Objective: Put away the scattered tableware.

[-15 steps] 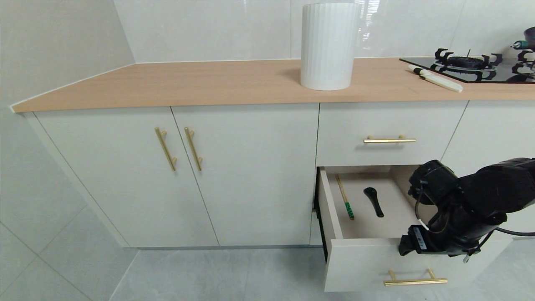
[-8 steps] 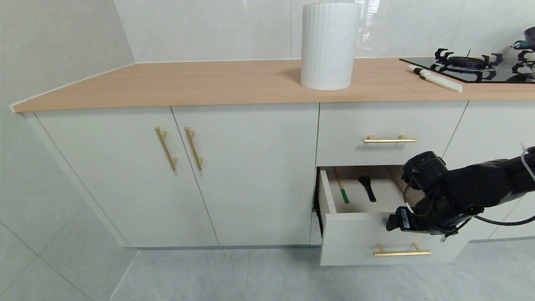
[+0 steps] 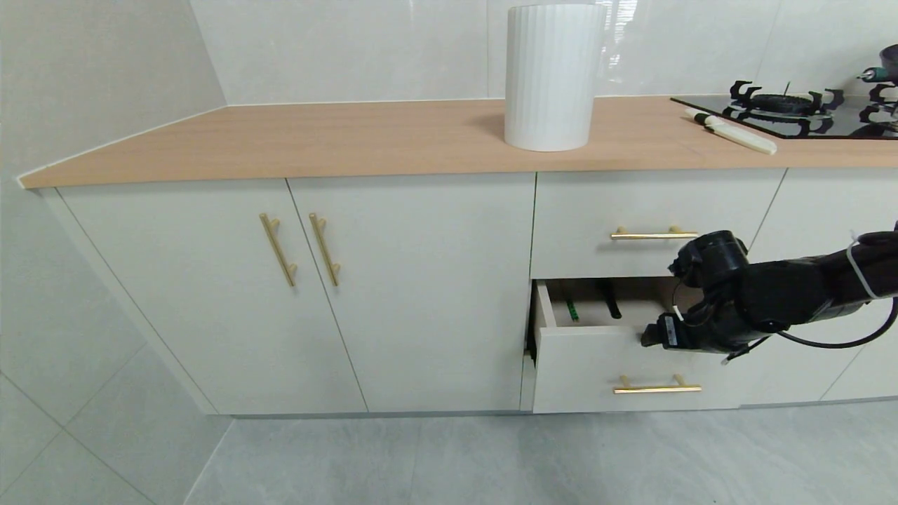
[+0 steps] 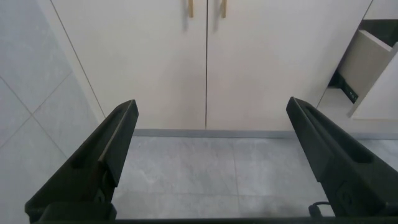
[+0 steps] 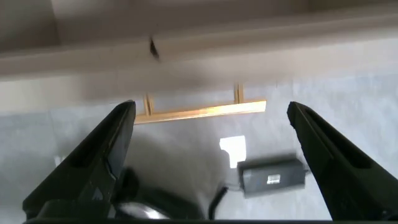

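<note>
- Head view: the lower drawer (image 3: 596, 365), at about 4 o'clock in the scene, stands only slightly open. Inside it lie the green-tipped chopsticks (image 3: 571, 308), with the black spoon (image 3: 609, 303) at their 3 o'clock, near but apart. This tableware looks put away, and what is left here is to close the last gap
- Head view: the right gripper (image 3: 652, 337) is against the top edge of the drawer front, at about 12 o'clock of the brass handle (image 3: 656, 387)
- Head view: a white knife (image 3: 733, 132) lies on the countertop (image 3: 316, 144) at about 2 o'clock, just beside the gas hob (image 3: 793, 112) and at 3 o'clock of the white ribbed canister (image 3: 551, 77). If it counts as tableware, it is not yet stowed
- Head view, against the earlier frames: the drawer stood far out a second ago and is now mostly in. The right arm has gone with it toward the cabinet, and less of the chopsticks and spoon shows
- Left wrist view: the left gripper (image 4: 210, 109) has its jaws spread wide and empty, over the floor tiles (image 4: 205, 174) and facing the cabinet doors (image 4: 205, 56)
- Right wrist view: the right gripper (image 5: 211, 112) has its jaws spread, pinching nothing, with the drawer's brass handle beyond and between them
</note>
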Controlling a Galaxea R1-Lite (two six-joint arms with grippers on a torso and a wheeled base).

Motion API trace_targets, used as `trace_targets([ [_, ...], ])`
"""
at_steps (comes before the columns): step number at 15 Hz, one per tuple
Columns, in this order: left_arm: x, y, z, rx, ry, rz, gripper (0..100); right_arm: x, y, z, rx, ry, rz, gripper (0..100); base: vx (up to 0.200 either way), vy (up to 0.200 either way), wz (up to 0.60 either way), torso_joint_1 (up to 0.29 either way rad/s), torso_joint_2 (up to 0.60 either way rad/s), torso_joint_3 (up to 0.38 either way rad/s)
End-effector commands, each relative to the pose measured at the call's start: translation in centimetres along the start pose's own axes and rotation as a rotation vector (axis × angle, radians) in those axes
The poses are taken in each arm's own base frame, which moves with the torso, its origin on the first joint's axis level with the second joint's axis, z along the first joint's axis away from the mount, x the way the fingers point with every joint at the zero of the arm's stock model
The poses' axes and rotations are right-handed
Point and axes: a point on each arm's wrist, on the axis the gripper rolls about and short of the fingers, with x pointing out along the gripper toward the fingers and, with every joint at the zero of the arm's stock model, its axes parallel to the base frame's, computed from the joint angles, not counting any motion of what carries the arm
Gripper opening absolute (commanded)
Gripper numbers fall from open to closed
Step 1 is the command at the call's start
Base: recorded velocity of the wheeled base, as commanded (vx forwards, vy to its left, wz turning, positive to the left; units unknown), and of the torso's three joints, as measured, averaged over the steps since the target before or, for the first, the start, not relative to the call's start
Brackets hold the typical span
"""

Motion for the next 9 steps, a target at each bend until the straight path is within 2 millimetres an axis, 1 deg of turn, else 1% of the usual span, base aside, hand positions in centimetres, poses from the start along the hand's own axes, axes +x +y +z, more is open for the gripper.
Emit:
trace_targets([
  [1, 0.0, 0.0, 0.0, 0.000, 0.000, 0.001, 100, 0.6, -0.4, 0.4, 0.014, -0.023, -0.005, 100, 0.000, 0.000, 0.00, 0.000, 0.00, 0.000],
  [5, 0.0, 0.0, 0.0, 0.000, 0.000, 0.001, 100, 2.2, -0.2, 0.3, 0.023, -0.059, 0.004, 100, 0.000, 0.000, 0.00, 0.000, 0.00, 0.000],
  [7, 0.0, 0.0, 0.0, 0.000, 0.000, 0.001, 100, 2.7, 0.0, -0.1, 0.027, -0.099, 0.016, 100, 0.000, 0.000, 0.00, 0.000, 0.00, 0.000],
  [9, 0.0, 0.0, 0.0, 0.000, 0.000, 0.001, 100, 3.6, 0.1, -0.4, 0.039, -0.167, 0.031, 100, 0.000, 0.000, 0.00, 0.000, 0.00, 0.000],
])
